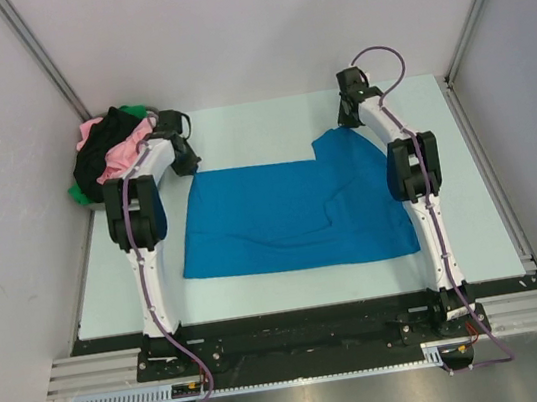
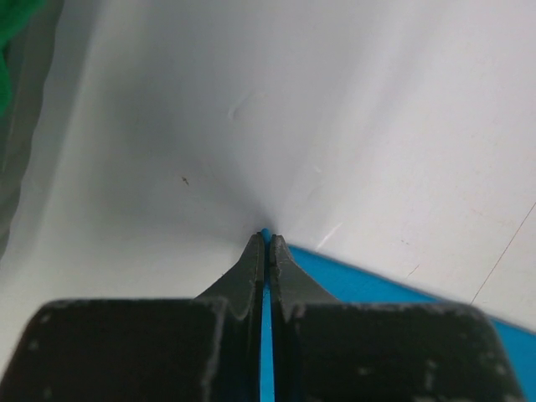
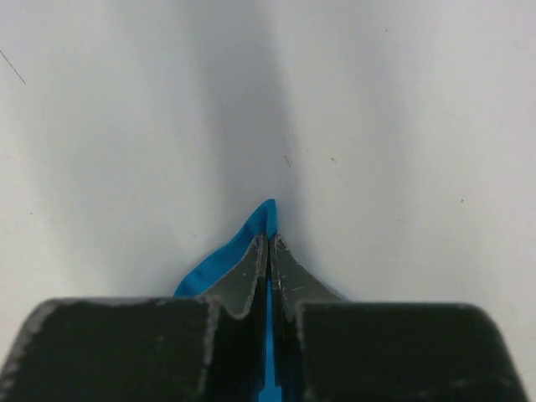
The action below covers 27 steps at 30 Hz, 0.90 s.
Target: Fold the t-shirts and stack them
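A bright blue t-shirt (image 1: 286, 218) lies spread flat on the pale table between my two arms. My left gripper (image 1: 185, 163) is at its far left corner, shut on a thin edge of the blue cloth (image 2: 269, 335) that shows between the jaws. At the far right corner, where a flap of the shirt reaches back, my right gripper (image 1: 346, 121) is shut on the blue cloth (image 3: 226, 260) too. A heap of pink, black and green t-shirts (image 1: 111, 149) sits at the back left, just behind my left arm.
The round grey basket rim (image 1: 85, 193) holds the heap at the table's back left corner. Grey walls close in the table at the back and both sides. A black rail (image 1: 298, 333) carries both arm bases along the near edge.
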Available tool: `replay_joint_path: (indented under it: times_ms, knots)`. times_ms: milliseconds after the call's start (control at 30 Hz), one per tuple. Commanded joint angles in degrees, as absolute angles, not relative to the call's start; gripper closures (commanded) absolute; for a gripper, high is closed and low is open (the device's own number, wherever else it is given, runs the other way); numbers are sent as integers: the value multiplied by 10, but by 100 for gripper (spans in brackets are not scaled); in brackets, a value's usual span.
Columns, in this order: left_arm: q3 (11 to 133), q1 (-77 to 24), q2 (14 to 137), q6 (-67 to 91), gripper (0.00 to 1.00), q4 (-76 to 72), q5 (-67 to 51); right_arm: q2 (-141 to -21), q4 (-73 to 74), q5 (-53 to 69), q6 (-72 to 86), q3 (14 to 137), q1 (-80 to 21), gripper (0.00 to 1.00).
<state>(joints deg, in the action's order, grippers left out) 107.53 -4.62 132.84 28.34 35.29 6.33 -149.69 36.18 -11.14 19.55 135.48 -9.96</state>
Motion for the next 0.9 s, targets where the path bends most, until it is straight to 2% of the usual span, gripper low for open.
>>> replay_joint_path:
  times_ms: [0, 100, 333, 467, 667, 867]
  knots:
    - [1054, -33, 1321, 283, 98, 385, 67, -1525, 410, -117, 209, 1367, -106, 100]
    - [1055, -26, 1311, 283, 99, 385, 60, -1507, 399, -140, 212, 1361, -100, 100]
    - [1041, -15, 1240, 286, 100, 378, 34, -1362, 353, -142, 208, 1264, -86, 100]
    - [990, -15, 1185, 287, 100, 366, 5, -1227, 324, -136, 209, 1161, -97, 100]
    - [876, -16, 1076, 285, 100, 314, -44, -1104, 314, -151, 207, 1024, -116, 100]
    - [770, -24, 988, 291, 100, 301, -29, -967, 315, -170, 224, 866, -129, 100]
